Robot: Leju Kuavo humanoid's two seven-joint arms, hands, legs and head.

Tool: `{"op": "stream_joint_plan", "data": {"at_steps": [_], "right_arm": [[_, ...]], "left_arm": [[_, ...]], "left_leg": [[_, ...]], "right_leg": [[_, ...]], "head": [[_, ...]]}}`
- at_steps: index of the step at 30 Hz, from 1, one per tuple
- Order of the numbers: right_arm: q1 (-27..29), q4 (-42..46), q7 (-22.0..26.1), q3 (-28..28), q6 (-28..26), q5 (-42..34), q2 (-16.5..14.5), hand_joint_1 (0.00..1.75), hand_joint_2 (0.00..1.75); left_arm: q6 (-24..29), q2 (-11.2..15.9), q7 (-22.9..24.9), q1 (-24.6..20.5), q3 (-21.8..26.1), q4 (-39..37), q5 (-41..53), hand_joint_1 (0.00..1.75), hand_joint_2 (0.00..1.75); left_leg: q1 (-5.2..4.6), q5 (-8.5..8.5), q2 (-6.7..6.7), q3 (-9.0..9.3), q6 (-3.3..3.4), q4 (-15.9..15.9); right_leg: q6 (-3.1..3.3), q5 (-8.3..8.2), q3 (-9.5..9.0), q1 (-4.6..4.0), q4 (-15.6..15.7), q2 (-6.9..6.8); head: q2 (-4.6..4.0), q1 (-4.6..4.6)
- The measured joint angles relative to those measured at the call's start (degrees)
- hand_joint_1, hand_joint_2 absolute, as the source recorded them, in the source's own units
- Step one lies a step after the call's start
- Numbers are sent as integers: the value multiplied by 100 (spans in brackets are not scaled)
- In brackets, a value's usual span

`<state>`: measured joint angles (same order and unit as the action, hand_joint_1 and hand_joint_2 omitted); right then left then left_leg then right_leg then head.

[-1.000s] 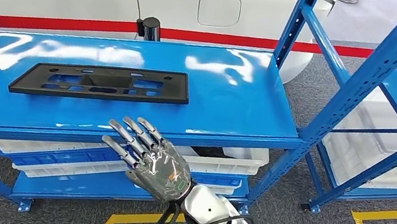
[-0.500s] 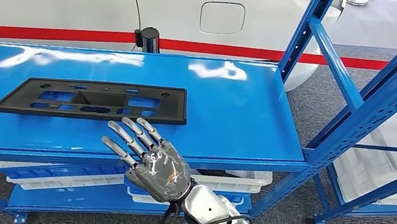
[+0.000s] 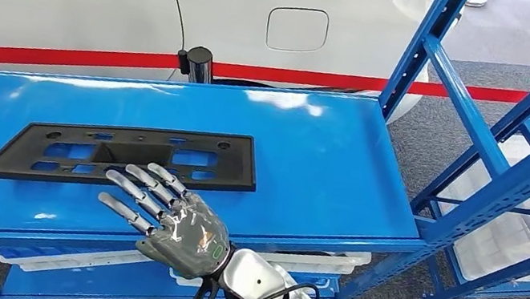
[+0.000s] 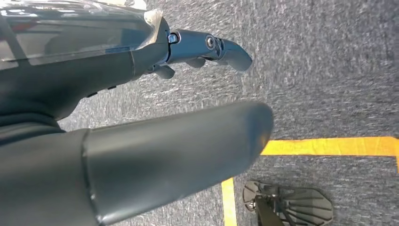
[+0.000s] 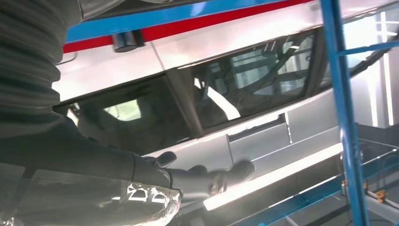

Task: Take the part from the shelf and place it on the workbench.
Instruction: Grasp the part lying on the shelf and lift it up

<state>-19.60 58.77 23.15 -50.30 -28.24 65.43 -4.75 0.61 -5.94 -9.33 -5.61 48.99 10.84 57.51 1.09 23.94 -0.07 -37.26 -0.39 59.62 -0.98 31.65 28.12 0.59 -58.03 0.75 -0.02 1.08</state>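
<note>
Part [image 3: 122,155], a flat black perforated panel, lies untouched on the blue shelf [image 3: 326,152], just beyond the fingertips of the right hand [image 3: 165,218], which hovers with fingers spread and holds nothing. Left hand [image 4: 141,141] hangs over carpet, apparently empty, its opening hard to judge. Grasp, lift and transfer to the workbench all remain.
</note>
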Motion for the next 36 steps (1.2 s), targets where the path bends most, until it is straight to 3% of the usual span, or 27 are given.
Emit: {"op": "stream_joint_plan", "data": {"at_steps": [6,14,25,36], "right_arm": [[-47,-15,34,-90,5,-38,-37,0,175],[-211,-259,76,-414,239,-246,-300,0,175],[-458,-1258,166,-933,313,-823,-640,0,175],[-747,-2286,-31,-1070,177,-1092,-969,0,175]], "left_arm": [[8,-23,12,-36,-1,0,7,0,0],[112,-28,147,-43,-1,0,46,0,0],[217,-26,204,-42,-1,0,115,0,0],[224,-26,230,-41,-1,-2,150,0,0]], "left_leg": [[1,43,-29,9,44,-23],[-7,55,-31,33,58,-24],[4,54,-29,88,55,-69],[7,53,-26,97,53,-86]], "right_leg": [[20,2,-86,-3,174,-20],[-15,3,-102,-4,193,-24],[-15,5,-128,-21,193,-23],[-11,7,-127,-26,193,-23]], "head": [[0,6],[0,4],[0,4],[0,4]]}}
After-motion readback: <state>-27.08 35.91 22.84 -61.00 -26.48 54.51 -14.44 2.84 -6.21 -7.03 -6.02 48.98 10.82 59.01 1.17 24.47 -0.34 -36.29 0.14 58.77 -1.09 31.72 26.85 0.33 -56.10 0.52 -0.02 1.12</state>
